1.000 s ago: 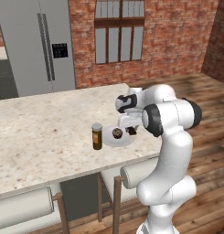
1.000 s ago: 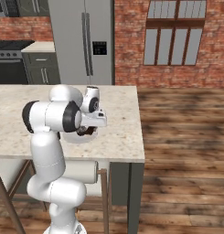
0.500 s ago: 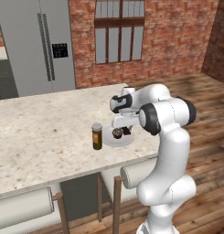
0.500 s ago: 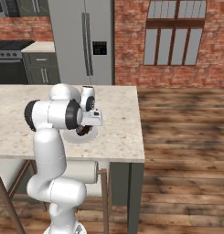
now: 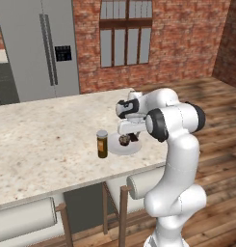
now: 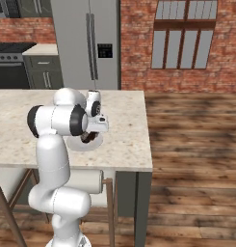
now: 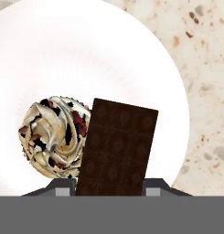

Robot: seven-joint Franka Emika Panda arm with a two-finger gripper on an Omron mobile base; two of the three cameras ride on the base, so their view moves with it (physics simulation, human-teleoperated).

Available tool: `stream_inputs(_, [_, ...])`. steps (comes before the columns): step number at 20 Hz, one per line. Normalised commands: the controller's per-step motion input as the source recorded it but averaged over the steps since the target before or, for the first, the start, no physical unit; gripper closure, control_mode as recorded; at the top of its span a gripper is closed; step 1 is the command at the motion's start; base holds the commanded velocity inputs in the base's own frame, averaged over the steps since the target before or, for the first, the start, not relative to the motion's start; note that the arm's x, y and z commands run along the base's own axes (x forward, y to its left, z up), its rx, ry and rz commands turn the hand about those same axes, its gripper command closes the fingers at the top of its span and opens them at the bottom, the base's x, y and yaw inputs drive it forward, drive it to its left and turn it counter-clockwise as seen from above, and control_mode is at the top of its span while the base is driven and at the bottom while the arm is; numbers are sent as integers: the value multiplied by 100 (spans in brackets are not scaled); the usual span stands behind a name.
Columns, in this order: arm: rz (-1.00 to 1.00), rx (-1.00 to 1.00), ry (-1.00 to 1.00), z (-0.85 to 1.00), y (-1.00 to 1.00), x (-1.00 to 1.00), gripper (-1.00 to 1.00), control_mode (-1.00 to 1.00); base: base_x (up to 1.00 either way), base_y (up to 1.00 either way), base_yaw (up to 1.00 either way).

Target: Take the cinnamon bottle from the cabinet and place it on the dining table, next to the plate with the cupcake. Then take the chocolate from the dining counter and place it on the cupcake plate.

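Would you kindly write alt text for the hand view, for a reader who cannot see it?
A flat dark-brown rectangular chocolate bar is held between the gripper fingertips, above a round white plate. Beside it on the plate sits a swirled cream-and-brown cupcake; beige speckled stone tabletop surrounds the plate.

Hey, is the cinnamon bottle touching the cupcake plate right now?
Apart. The left base view shows the cinnamon bottle standing upright just beside the plate, with a thin strip of the dining table visible between them.
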Motion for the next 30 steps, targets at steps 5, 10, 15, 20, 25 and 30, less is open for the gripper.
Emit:
stream_inputs(5, [0,0,0,0,0,0,-100,-100,0,0,0])
stream_inputs(10, [0,0,-1,1,0,0,-100,-100,0,0,0])
stream_inputs(15, [-2,2,0,50,-10,0,-100,-100,0,0,0])
stream_inputs(20, [-4,2,-2,81,-19,-14,-100,-100,0,0,0])
stream_inputs(25, [-1,0,-16,49,-35,-58,-100,-100,0,0,0])
stream_inputs(30, [0,0,-26,55,-38,-92,-100,-100,0,0,0])
